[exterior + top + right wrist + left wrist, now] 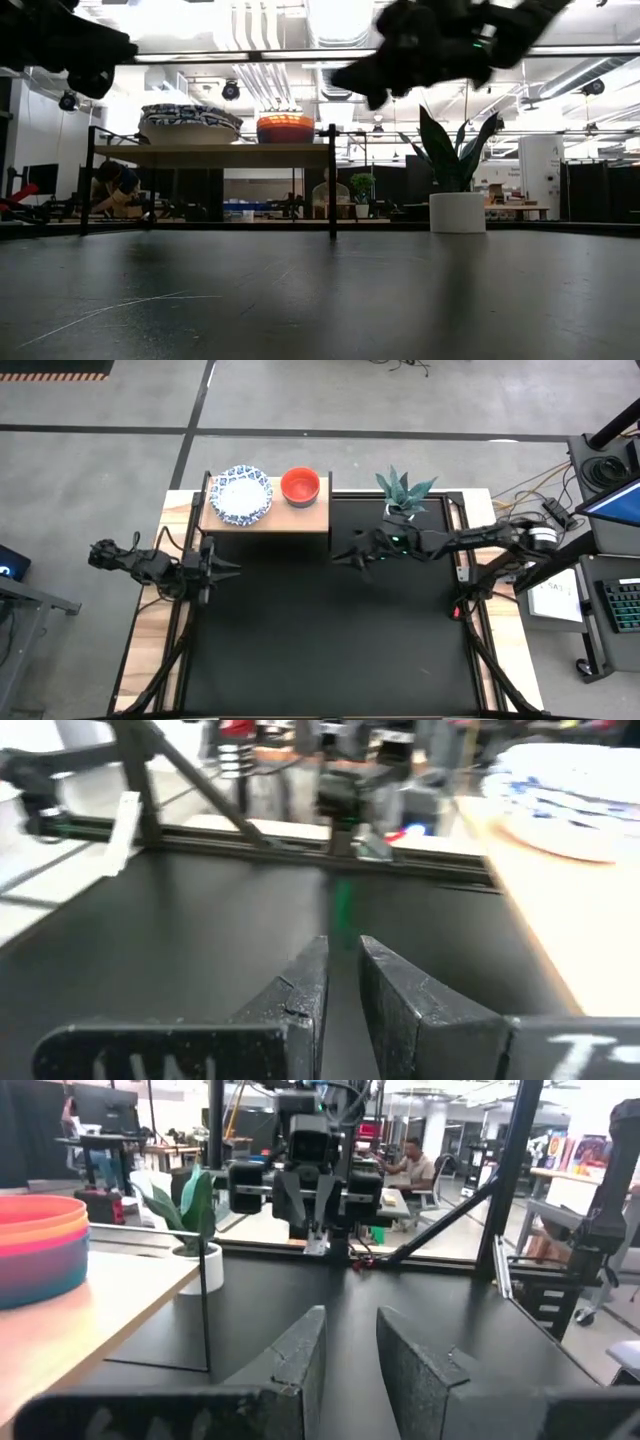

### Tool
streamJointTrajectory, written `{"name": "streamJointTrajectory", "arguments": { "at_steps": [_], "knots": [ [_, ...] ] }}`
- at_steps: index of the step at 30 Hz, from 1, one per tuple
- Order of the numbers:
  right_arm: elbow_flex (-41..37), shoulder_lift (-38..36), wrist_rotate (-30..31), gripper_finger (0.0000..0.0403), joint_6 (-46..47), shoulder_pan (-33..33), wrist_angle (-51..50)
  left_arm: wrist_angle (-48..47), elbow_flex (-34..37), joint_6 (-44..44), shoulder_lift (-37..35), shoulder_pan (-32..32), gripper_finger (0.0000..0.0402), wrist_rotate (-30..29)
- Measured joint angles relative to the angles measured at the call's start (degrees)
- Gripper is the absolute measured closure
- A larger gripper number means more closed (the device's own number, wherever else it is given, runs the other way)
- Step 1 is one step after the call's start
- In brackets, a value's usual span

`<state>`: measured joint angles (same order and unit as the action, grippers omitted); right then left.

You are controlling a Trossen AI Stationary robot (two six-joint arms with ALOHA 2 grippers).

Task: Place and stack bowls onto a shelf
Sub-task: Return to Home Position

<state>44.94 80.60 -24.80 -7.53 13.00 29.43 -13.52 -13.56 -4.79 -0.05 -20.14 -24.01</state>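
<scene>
Two stacks on the shelf (312, 520) — patterned bowls (241, 494), small bowls (300, 486) | potted plant (403, 491) near right gripper (345, 556) | left gripper (228, 567) well apart | we read both claws barely parted, empty.

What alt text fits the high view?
Top-down view of a black table: a wooden shelf at its upper left holds a blue-patterned bowl beside a red bowl. The left gripper hovers empty just below the shelf's left end; the right gripper hovers empty near a potted plant right of the shelf.
</scene>
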Motion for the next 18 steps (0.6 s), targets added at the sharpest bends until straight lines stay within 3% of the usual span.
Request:
{"name": "streamJointTrajectory", "arguments": {
  "at_steps": [3,11,18],
  "knots": [
    [-7.22,-5.09,3.87,0.0355,0.00,0.05,3.76,0.30,0.13,0.22,0.37,0.01,0.0327,-0.67],
    [-21.81,-18.64,5.38,0.0355,1.85,1.07,10.84,0.78,0.61,0.25,0.02,0.04,0.0327,-0.96],
    [-31.44,-28.60,7.11,0.0355,2.98,1.47,13.25,5.02,6.37,2.22,0.02,0.07,0.0327,-0.94]
  ]
}}
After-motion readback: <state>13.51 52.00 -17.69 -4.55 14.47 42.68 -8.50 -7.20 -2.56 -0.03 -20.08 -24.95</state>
